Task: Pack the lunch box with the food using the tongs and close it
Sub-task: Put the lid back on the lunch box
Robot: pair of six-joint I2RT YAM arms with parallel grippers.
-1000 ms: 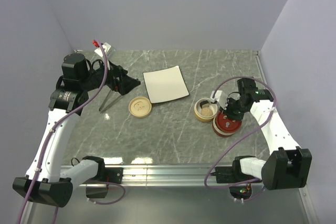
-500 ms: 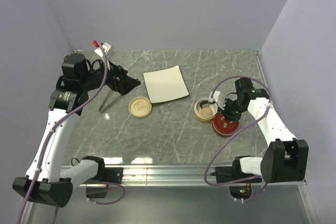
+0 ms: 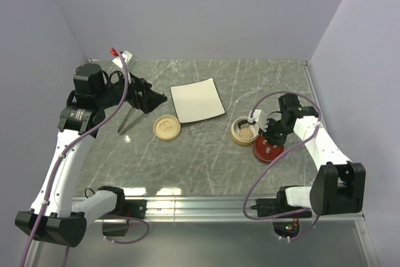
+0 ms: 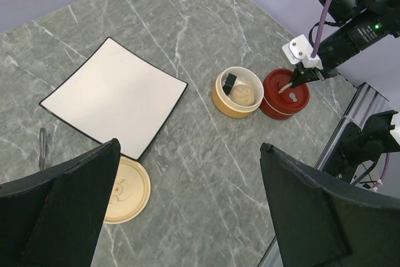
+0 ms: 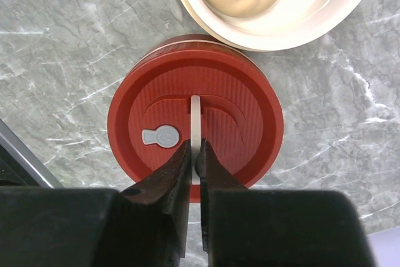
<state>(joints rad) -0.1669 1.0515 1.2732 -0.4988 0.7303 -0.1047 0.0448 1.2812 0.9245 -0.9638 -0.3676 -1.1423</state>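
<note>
The lunch box is in round parts. A red tier with its red lid (image 5: 231,104) stands beside an open beige bowl (image 4: 220,99). The bowl holds food: a beige ball (image 4: 242,95) and a dark sushi roll (image 4: 229,81). My right gripper (image 5: 194,154) is shut on the thin white handle (image 5: 195,114) standing up from the red lid (image 3: 269,149). The tongs (image 3: 128,120) lie on the table at the back left. My left gripper (image 3: 153,99) hangs wide open above them, holding nothing, and the tongs (image 4: 42,148) show at its view's left edge.
A white square plate (image 3: 197,100) lies bare at the back centre. A loose beige lid (image 3: 167,127) rests flat in front of its left corner. A metal rail (image 3: 206,204) runs along the near table edge. Walls close in on three sides.
My right arm has drawn in slightly to the left over the red lid, still pinching its handle. The left arm has not moved.
</note>
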